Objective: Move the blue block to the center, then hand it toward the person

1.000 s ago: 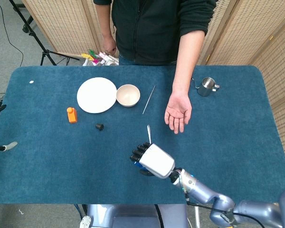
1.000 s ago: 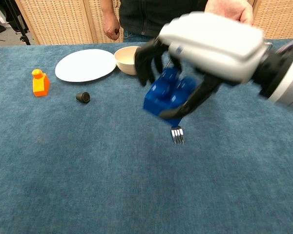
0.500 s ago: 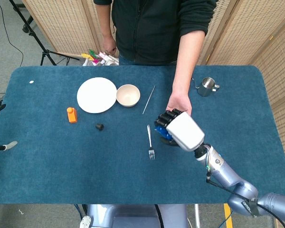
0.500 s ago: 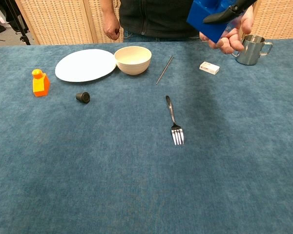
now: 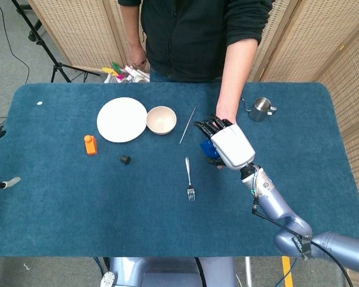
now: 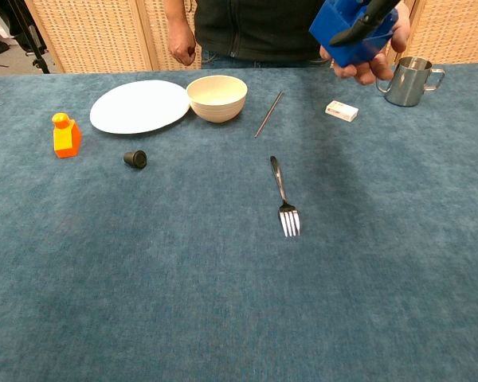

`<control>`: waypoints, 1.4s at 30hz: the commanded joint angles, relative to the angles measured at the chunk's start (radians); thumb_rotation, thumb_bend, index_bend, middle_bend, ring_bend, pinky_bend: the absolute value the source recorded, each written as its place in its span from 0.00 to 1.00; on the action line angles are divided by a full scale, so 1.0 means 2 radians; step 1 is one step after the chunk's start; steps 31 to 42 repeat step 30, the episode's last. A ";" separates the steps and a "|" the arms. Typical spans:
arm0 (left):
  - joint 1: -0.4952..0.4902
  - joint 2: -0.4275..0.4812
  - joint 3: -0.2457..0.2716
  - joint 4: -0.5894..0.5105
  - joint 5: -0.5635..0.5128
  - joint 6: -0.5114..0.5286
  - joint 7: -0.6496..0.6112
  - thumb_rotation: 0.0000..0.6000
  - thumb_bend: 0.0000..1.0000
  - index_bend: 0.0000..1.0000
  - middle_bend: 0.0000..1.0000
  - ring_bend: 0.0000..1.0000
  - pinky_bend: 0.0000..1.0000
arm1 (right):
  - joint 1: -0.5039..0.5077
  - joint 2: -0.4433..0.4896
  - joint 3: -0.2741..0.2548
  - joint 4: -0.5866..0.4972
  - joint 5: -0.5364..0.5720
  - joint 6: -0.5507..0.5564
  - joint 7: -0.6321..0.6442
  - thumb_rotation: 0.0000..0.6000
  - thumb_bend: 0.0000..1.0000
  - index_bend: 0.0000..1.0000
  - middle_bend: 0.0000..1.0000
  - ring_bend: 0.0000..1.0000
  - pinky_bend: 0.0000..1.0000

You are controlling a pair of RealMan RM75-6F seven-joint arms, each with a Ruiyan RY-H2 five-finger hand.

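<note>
My right hand (image 5: 227, 143) is raised above the table's far middle and grips the blue block (image 5: 208, 149), which peeks out under its dark fingers. In the chest view the blue block (image 6: 346, 32) sits at the top edge with a dark finger (image 6: 366, 20) across it. The person's open palm (image 6: 374, 60) lies right behind and under the block, touching or nearly touching it. In the head view my hand covers most of that palm. My left hand is visible only at the far left edge of the head view.
On the blue cloth lie a fork (image 5: 189, 178), a thin stick (image 5: 188, 124), a white plate (image 5: 121, 119), a cream bowl (image 5: 161, 119), an orange bottle (image 5: 90, 144), a small black cap (image 5: 125, 159), a steel cup (image 5: 261, 109) and a small white box (image 6: 342, 111).
My right hand carried the blue block from low over the near centre, up and away to the person's open palm. In the last half second it edged slightly farther in.
</note>
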 commanded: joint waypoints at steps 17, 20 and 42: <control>0.008 -0.006 0.006 0.002 0.006 0.007 0.010 1.00 0.00 0.00 0.00 0.00 0.00 | -0.163 0.137 -0.081 -0.037 -0.124 0.172 0.087 1.00 0.00 0.00 0.00 0.00 0.13; 0.012 -0.011 0.006 0.004 0.006 0.012 0.014 1.00 0.00 0.00 0.00 0.00 0.00 | -0.187 0.130 -0.098 0.000 -0.137 0.198 0.118 1.00 0.00 0.00 0.00 0.00 0.12; 0.035 -0.040 -0.002 0.032 0.007 0.066 0.015 1.00 0.00 0.00 0.00 0.00 0.00 | -0.266 0.073 -0.135 0.093 -0.128 0.262 0.166 1.00 0.00 0.00 0.00 0.00 0.07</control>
